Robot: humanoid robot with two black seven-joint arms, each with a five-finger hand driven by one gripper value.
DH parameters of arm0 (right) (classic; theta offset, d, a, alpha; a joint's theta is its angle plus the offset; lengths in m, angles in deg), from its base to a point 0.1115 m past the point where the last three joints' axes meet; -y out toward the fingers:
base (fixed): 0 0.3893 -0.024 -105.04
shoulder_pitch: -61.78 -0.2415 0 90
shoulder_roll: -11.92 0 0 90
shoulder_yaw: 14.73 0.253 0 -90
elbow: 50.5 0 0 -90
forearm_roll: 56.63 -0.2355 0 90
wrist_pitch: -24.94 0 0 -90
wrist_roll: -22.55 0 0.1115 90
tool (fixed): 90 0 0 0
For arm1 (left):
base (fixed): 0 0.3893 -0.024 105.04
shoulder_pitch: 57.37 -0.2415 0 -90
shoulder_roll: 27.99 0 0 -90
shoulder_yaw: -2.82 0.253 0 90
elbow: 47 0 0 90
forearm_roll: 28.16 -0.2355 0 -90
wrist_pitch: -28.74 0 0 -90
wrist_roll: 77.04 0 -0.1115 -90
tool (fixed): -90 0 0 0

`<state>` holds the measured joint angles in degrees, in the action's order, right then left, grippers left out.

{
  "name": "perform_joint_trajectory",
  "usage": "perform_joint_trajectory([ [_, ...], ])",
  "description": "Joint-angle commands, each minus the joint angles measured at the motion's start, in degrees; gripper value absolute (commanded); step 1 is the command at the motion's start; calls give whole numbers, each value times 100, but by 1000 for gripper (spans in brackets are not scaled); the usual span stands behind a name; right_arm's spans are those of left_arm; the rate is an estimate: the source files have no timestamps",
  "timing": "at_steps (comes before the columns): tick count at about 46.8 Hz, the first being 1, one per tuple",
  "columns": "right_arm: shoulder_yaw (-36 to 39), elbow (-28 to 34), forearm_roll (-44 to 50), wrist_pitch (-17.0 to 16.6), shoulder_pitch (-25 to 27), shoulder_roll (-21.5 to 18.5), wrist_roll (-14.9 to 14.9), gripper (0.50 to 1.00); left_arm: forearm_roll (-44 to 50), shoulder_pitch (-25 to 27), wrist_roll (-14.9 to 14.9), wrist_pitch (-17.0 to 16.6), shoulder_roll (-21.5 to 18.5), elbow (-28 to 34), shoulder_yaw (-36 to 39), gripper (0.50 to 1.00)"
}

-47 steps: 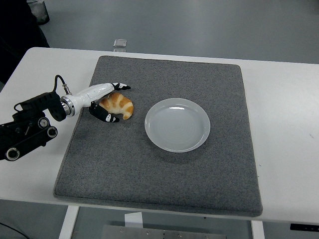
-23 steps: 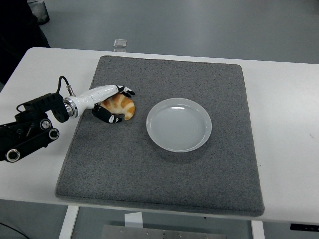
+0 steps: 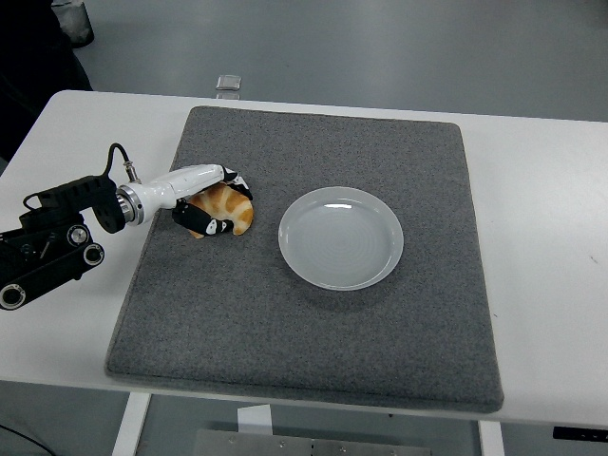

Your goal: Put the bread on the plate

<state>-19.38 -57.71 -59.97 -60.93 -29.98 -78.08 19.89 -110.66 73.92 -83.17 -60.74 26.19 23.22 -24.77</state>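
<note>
While clasped on the mat's left side, near its far-left corner, bread [image 3: 228,207] lies just left of the plate [image 3: 341,237], apart from it. Gripped by the left hand [image 3: 211,201], fingers [image 3: 204,224] curled around the near and far sides. Plate empty, around the mat's [image 3: 313,351] middle. Mat spread over the white counter [image 3: 541,218]. Small clear object [image 3: 228,84] at the counter's far edge.

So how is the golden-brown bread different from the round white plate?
The golden-brown bread is small, lumpy and curved; the round white plate is bigger, smooth and shallow. The left hand is wrapped around the bread, while the plate sits untouched and empty. Both are on the grey mat.
</note>
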Motion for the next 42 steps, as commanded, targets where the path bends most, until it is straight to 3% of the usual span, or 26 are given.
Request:
perform_joint_trajectory([
  [1, 0, 0, 0, 0, 0, 0, 2, 952, 6, 81, -2, 150, -91, 19, -1, 500],
  [8, 0, 0, 0, 0, 0, 0, -7, 952, 6, 186, -2, 413, -241, 177, -18, 500],
  [16, 0, 0, 0, 0, 0, 0, 2, 952, 23, 318, -2, 449, -346, 291, -80, 500],
  [27, 0, 0, 0, 0, 0, 0, 2, 952, 76, 942, -2, 668, -715, 388, -115, 500],
  [42, 0, 0, 0, 0, 0, 0, 2, 952, 190, 1627, -20, 1960, -874, 405, -932, 500],
])
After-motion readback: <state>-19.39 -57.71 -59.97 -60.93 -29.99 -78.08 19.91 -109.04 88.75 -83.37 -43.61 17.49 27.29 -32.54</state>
